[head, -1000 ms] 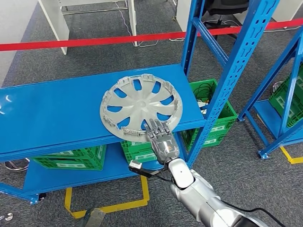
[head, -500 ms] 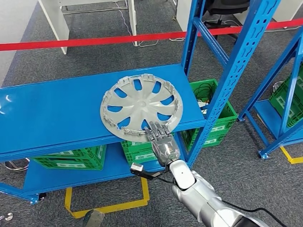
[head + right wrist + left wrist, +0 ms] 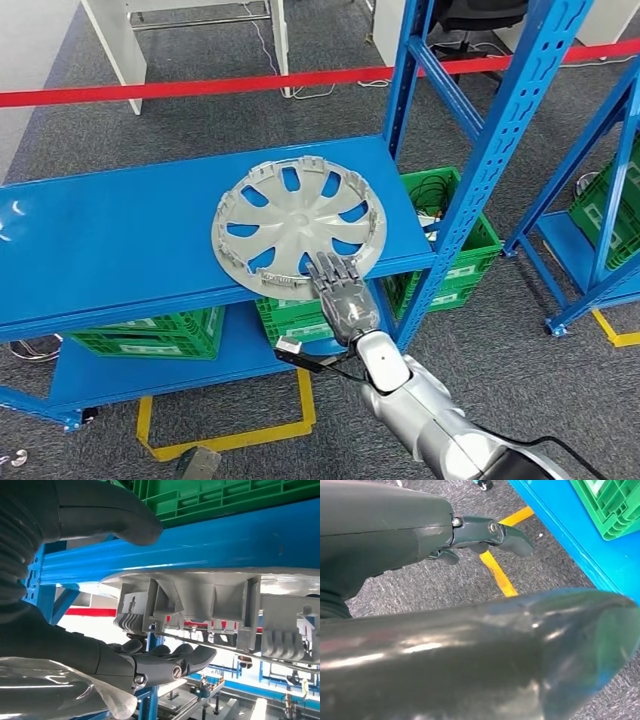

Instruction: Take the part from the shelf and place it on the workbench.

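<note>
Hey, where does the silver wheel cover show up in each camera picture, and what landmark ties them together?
Head view: wheel cover lies on the blue shelf, centre right; right robot hand at its near rim.
Left wrist view: not in it.
Right wrist view: its clipped rim crosses the middle, between thumb and fingers.
Shared landmark: the blue shelf edge.

Open shelf deck [image 3: 113, 240] left of hubcap [image 3: 298, 225]; blue upright [image 3: 490, 160] perhaps crowding right side.

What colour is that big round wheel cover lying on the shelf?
Silver-grey: the round plastic wheel cover lies on the blue metal shelf, clearest in the head view.
</note>
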Robot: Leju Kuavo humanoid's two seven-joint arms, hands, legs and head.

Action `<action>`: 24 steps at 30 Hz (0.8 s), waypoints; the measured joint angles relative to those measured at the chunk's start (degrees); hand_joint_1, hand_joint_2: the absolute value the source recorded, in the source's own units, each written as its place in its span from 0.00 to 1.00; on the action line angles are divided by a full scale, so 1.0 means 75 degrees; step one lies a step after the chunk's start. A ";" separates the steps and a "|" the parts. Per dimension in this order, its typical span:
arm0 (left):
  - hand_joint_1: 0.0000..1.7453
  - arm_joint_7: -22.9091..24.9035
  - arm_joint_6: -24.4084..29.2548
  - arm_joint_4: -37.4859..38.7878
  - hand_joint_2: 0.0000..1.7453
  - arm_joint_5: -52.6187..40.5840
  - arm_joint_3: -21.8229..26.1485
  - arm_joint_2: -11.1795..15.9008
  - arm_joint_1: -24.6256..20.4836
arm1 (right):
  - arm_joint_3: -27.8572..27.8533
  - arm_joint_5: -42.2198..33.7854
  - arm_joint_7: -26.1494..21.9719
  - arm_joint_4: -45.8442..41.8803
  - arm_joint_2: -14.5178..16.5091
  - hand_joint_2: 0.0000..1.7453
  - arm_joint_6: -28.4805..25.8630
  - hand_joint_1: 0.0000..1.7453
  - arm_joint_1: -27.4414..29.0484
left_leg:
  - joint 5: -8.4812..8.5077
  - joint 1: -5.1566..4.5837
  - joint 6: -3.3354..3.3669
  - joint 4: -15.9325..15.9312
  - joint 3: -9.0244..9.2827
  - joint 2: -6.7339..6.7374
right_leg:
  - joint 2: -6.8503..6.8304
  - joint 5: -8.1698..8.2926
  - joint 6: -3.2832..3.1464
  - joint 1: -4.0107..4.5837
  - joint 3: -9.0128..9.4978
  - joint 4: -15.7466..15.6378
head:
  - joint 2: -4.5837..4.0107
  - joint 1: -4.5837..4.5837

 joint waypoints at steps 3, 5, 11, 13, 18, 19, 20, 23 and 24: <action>0.00 0.0017 -0.0029 0.0000 0.00 -0.0026 0.0000 0.0001 0.0001 | -0.0010 0.0000 -0.0002 0.0028 0.0018 1.00 0.0000 0.00 -0.0033 | 0.0000 0.0000 0.0000 0.0000 0.0000 0.0000 | 0.0000 0.0000 0.0000 0.0000 0.0000 0.0000 | 0.0000 -0.0001; 0.00 0.0034 -0.0038 0.0000 0.00 -0.0041 0.0000 0.0003 0.0003 | -0.0040 0.0004 -0.0007 0.0031 0.0028 1.00 0.0000 0.00 -0.0059 | 0.0000 0.0000 0.0000 0.0000 -0.0001 0.0000 | 0.0000 0.0000 0.0000 0.0000 0.0000 0.0000 | 0.0000 0.0000; 0.00 0.0079 -0.0055 0.0000 0.00 -0.0095 0.0000 0.0003 0.0007 | -0.0177 0.0028 -0.0019 0.0031 0.0081 1.00 0.0000 0.00 -0.0120 | 0.0000 0.0000 0.0000 0.0000 0.0000 0.0000 | 0.0000 0.0000 0.0000 0.0000 0.0000 0.0000 | 0.0000 0.0000; 0.00 0.0085 -0.0061 0.0000 0.00 -0.0110 0.0000 0.0003 0.0008 | -0.0187 0.0039 -0.0012 0.0031 0.0099 1.00 0.0000 0.01 -0.0132 | 0.0000 0.0000 0.0000 0.0000 0.0000 0.0000 | 0.0000 0.0000 0.0000 0.0000 0.0000 0.0000 | 0.0000 0.0000; 0.00 0.0102 -0.0070 0.0000 0.00 -0.0110 0.0000 0.0003 0.0008 | -0.0189 0.0058 -0.0006 0.0076 0.0175 1.00 0.0000 0.17 -0.0183 | 0.0000 0.0000 0.0000 0.0000 0.0000 0.0000 | -0.0001 0.0000 0.0000 0.0000 0.0000 0.0000 | 0.0000 -0.0001; 0.00 0.0102 -0.0069 0.0000 0.00 -0.0110 0.0000 0.0003 0.0008 | -0.0189 0.0058 -0.0006 0.0084 0.0185 1.00 0.0000 0.42 -0.0187 | 0.0000 0.0001 0.0000 0.0000 0.0000 0.0000 | 0.0000 0.0000 0.0000 0.0000 0.0000 0.0000 | 0.0000 0.0000; 0.00 0.0102 -0.0067 0.0000 0.00 -0.0110 0.0000 0.0003 0.0008 | -0.0189 0.0058 -0.0006 0.0092 0.0192 1.00 0.0000 0.66 -0.0191 | 0.0000 0.0001 0.0000 0.0000 0.0000 0.0000 | 0.0000 0.0000 0.0000 0.0000 -0.0001 0.0000 | 0.0000 0.0000; 0.00 0.0102 -0.0063 0.0000 0.00 -0.0110 -0.0001 0.0007 0.0008 | -0.0189 0.0058 -0.0006 0.0119 0.0208 1.00 0.0000 1.00 -0.0212 | 0.0000 0.0000 0.0000 -0.0001 -0.0001 0.0000 | 0.0000 0.0000 0.0000 0.0001 -0.0001 0.0000 | 0.0000 0.0000; 0.00 0.0102 -0.0063 0.0000 0.00 -0.0110 -0.0001 0.0010 0.0008 | -0.0189 0.0054 -0.0006 0.0135 0.0213 1.00 0.0000 1.00 -0.0222 | 0.0000 0.0000 0.0000 -0.0001 -0.0001 0.0000 | 0.0000 0.0000 0.0000 0.0001 -0.0001 0.0000 | 0.0000 0.0000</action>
